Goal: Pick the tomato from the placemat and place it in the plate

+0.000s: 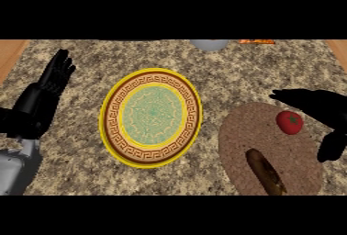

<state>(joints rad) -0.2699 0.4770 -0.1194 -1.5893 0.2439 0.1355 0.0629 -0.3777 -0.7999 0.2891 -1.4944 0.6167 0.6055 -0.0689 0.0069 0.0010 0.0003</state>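
A red tomato [290, 122] lies on the upper right part of a round brown woven placemat [244, 137]. My right hand [324, 110] hovers just to the right of it, open, with fingers stretched above the tomato and the thumb hanging below it; neither touches the fruit. The plate [112, 98], yellow-rimmed with a brown patterned band and green centre, sits in the middle of the counter with nothing in it. At the far left my left hand [47, 89] rests open with fingers pointing up.
A dark brown elongated object [265, 171] lies on the placemat's lower part. At the counter's far edge a grey bowl [209, 44] and an orange item [256, 41] show partly. Wooden strips border the granite counter left and right.
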